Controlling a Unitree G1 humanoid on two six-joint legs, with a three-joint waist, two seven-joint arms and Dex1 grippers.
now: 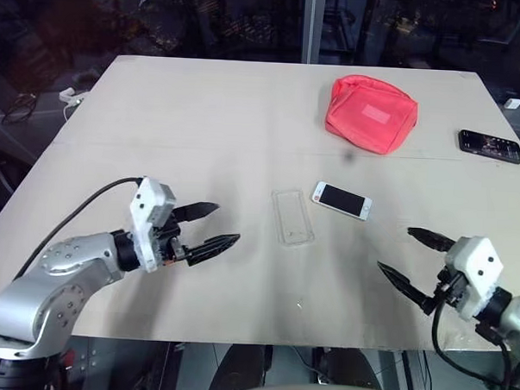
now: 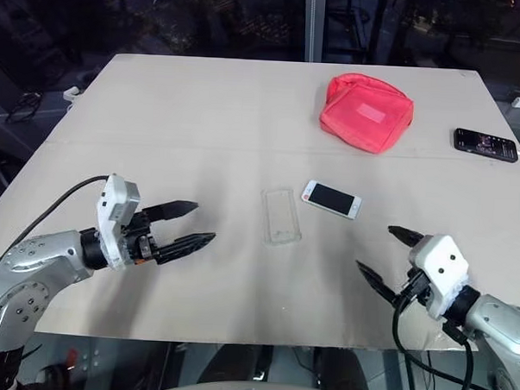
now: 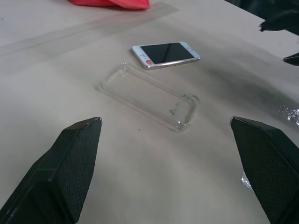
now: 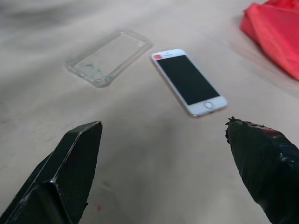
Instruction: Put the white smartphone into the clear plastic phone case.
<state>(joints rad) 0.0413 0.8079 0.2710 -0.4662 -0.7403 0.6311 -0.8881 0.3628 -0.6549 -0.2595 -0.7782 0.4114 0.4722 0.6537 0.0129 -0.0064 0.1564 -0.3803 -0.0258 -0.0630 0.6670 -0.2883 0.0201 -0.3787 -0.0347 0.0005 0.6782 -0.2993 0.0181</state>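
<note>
A wide, flat, pale table point(image 1: 203, 115) is seen. A soft red pouch point(image 1: 371, 113) lies far behind the clear plastic phone case point(image 1: 293, 216). The thin, see-through case lies flat at the middle. The white smartphone point(image 1: 342, 200), slim with a dark screen, lies just beside the case. The left gripper point(image 1: 208, 227) and right gripper point(image 1: 409, 257) are held near the case, black pointed jaws wide apart, empty.

**Colours on the table**

Table point(image 1: 203, 115): pale beige, plain. White smartphone point(image 1: 341, 200): white bezel, dark screen, small red spot at one end (seen in wrist views). Clear plastic phone case point(image 1: 293, 217): see-through w/ faint bluish smudge. Pouch point(image 1: 370, 113): coral red, lighter patch. Second phone point(image 1: 490, 145): black, lit screen. Gripper fingers point(image 1: 203, 211): black, white housings.
</note>
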